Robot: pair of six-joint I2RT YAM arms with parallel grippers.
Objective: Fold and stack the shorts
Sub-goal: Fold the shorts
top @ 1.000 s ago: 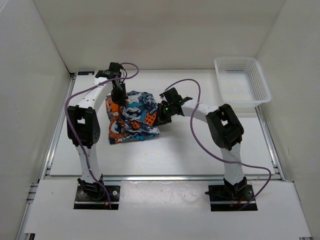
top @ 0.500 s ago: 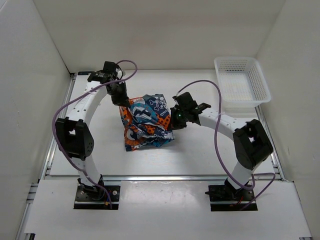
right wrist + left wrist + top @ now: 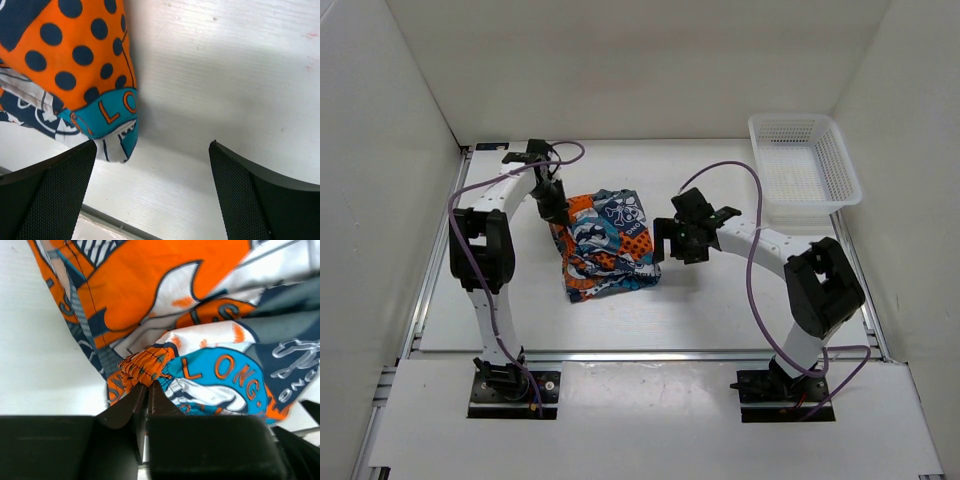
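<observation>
Pinching a gathered orange seam of the shorts point(image 3: 605, 245), the left gripper point(image 3: 553, 207) sits at the bundle's far-left corner. In the left wrist view its jaws are pressed tight on the fabric. The shorts lie crumpled in a loose heap on the white table point(image 3: 720, 300), roughly mid-table between the two arms. On their right side, the right gripper point(image 3: 680, 240) hangs just beside the fabric with its fingers point(image 3: 50, 195) spread wide, holding nothing. The right wrist view shows a polka-dot corner near one finger and bare table between them. A white mesh basket point(image 3: 850, 175) sits in the far right corner, well apart.
</observation>
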